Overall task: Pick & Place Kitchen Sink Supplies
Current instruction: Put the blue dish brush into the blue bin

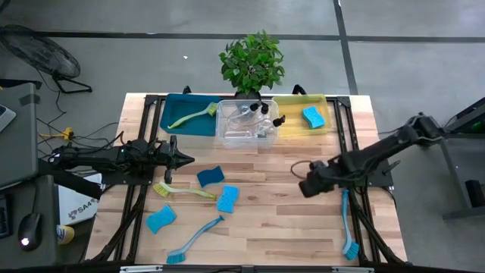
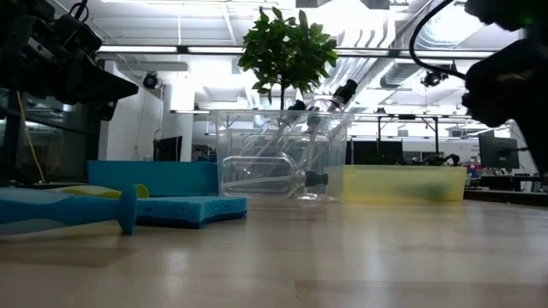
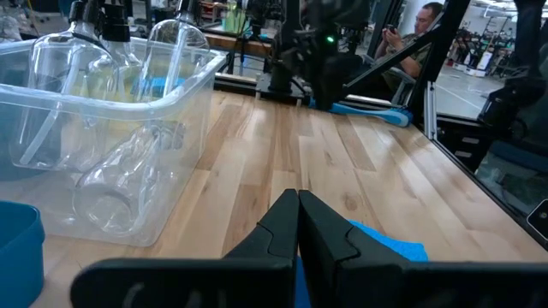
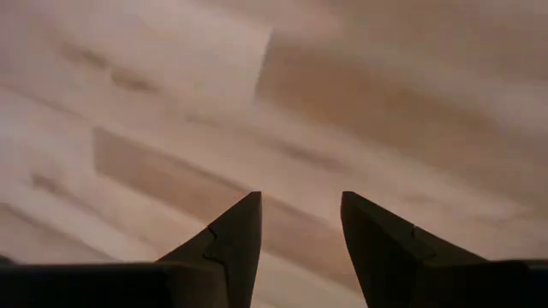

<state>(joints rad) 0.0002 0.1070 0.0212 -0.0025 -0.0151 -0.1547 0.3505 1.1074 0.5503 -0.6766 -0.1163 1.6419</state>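
Observation:
My left gripper (image 1: pixel 184 158) (image 3: pixel 298 216) is shut and hovers over the table's left part, touching nothing, just left of a dark blue sponge (image 1: pixel 211 176) (image 3: pixel 387 248). My right gripper (image 1: pixel 305 187) (image 4: pixel 300 224) is open above bare wood right of centre. Two lighter blue sponges (image 1: pixel 227 198) (image 1: pixel 161 218), a yellow-green brush (image 1: pixel 184 190) and two blue brushes (image 1: pixel 195 241) (image 1: pixel 348 224) lie flat on the table. The clear bin (image 1: pixel 246 127) holds pump bottles (image 3: pixel 120 184). The teal bin (image 1: pixel 178 106) holds a yellow-green brush (image 1: pixel 193 115). The yellow bin (image 1: pixel 292 120) holds a blue sponge (image 1: pixel 313 116).
A potted green plant (image 1: pixel 252 62) stands behind the bins at the far edge. The three bins line that edge. Bare wood lies between the two grippers and along the near edge's middle. A person (image 3: pixel 419 30) sits beyond the table in the left wrist view.

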